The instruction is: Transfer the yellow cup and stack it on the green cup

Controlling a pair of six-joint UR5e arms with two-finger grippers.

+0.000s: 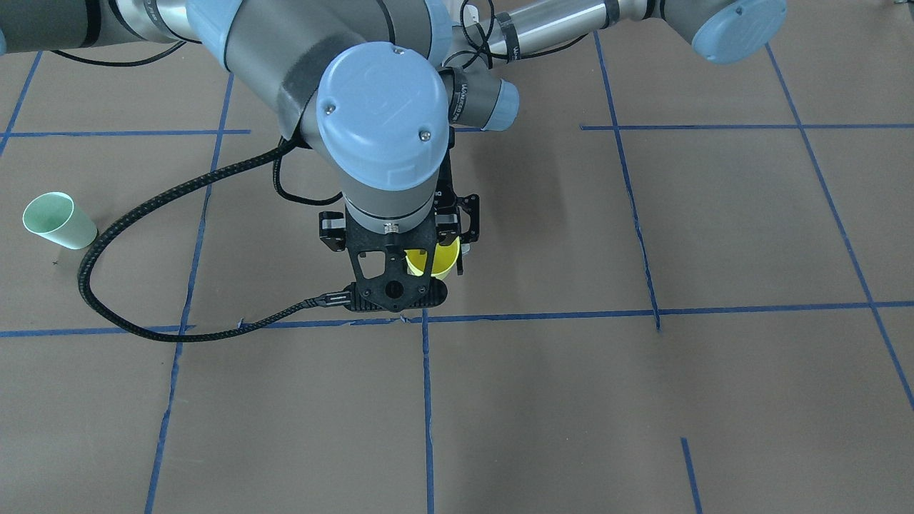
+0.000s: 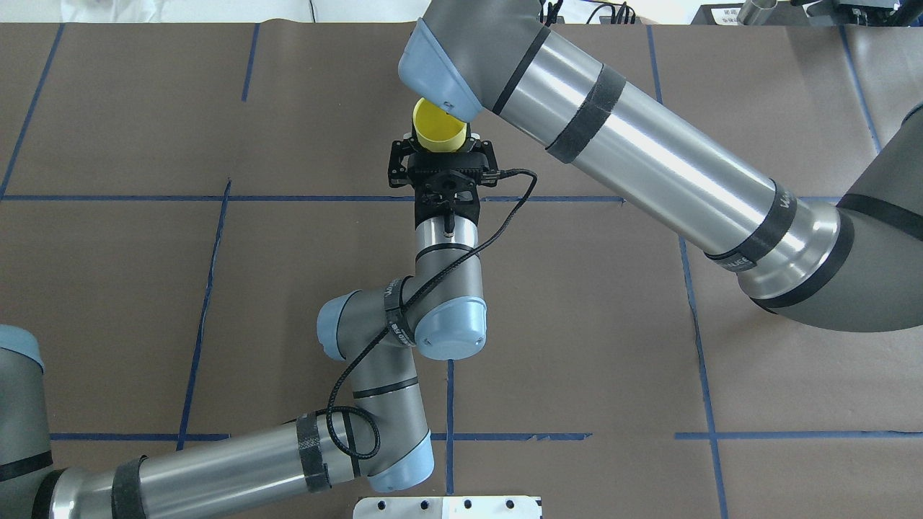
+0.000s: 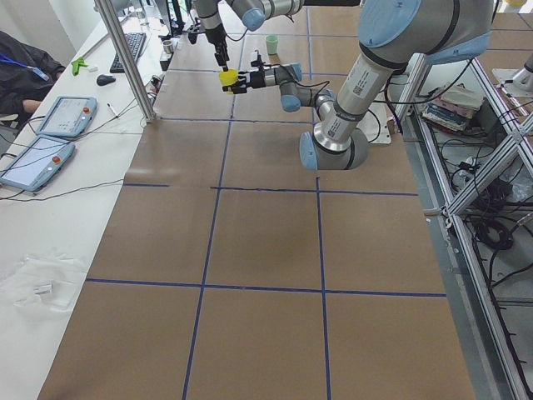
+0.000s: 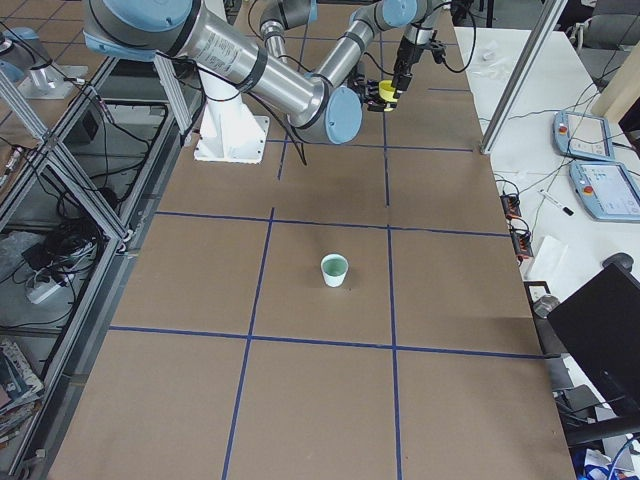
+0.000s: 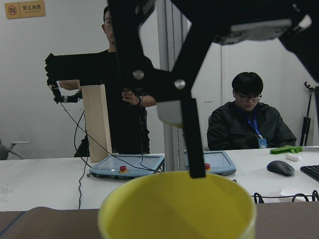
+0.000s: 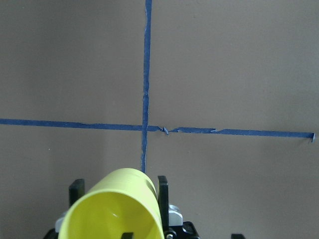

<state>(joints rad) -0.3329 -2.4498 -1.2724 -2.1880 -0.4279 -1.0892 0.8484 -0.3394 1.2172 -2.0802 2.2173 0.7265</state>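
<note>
The yellow cup (image 1: 443,263) hangs upright above the middle of the table, also in the overhead view (image 2: 436,130). My left gripper (image 2: 438,146) reaches in level and is shut on the cup's sides; its fingers (image 6: 162,188) flank the cup. My right gripper (image 3: 224,63) comes straight down over the cup and stands open, with one finger (image 5: 193,139) dipped inside the rim. The green cup (image 1: 58,220) stands alone on the table on my right side, also in the exterior right view (image 4: 334,269), far from both grippers.
Blue tape lines (image 1: 426,318) grid the brown table. My right wrist's black cable (image 1: 143,285) loops low toward the green cup. Two operators (image 5: 249,119), tablets (image 5: 127,167) and a metal post (image 3: 125,58) stand beyond the far edge.
</note>
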